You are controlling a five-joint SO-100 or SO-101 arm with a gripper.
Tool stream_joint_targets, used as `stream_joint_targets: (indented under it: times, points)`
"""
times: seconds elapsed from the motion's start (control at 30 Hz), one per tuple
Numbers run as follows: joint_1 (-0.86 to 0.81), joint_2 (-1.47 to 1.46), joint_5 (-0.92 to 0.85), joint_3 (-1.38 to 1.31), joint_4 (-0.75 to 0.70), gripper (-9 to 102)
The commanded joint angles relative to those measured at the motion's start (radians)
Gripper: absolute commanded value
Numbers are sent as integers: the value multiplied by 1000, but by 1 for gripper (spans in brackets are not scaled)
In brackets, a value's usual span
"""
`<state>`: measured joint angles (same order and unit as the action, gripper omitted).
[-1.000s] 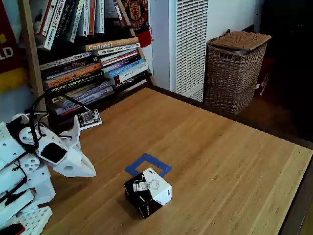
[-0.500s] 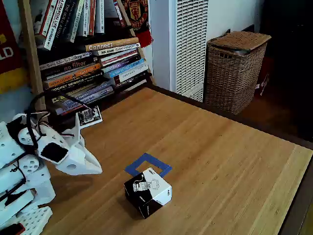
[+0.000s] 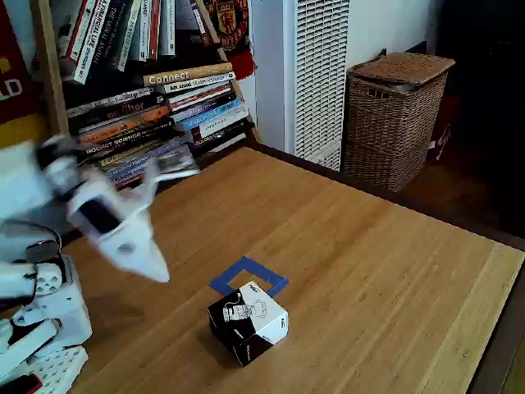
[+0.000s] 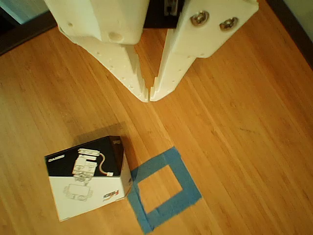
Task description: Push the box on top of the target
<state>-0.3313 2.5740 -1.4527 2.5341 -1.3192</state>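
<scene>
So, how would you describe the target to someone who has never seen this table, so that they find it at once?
Look at the wooden table in front of the bookshelf. Near its front part stands a small black and white box, and the target lies flat right beside it, touching its corner. It is a hollow square of blue tape, the only blue mark on the wood.

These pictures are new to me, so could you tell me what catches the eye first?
The white gripper stands out, its fingers closed tip to tip above the wooden table. Below it in the other view sits the black-and-white box, one corner at the blue tape target, not yet on it. The fixed view shows the arm blurred.
</scene>
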Motion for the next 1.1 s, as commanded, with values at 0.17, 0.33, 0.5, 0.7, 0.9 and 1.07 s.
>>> stream_joint_targets:
  times: [0.17, 0.33, 0.5, 0.7, 0.9, 1.07]
  points:
    - [-115, -186, -146, -103, 64, 0]
    - [-307, -250, -272, -101, 117, 0]
    - [-442, -288, -374, -86, 178, 0]
    - [-482, -359, -485, -91, 244, 0]
    - [-499, -495, -626, -144, 322, 0]
    - [-514, -571, -742, -163, 374, 0]
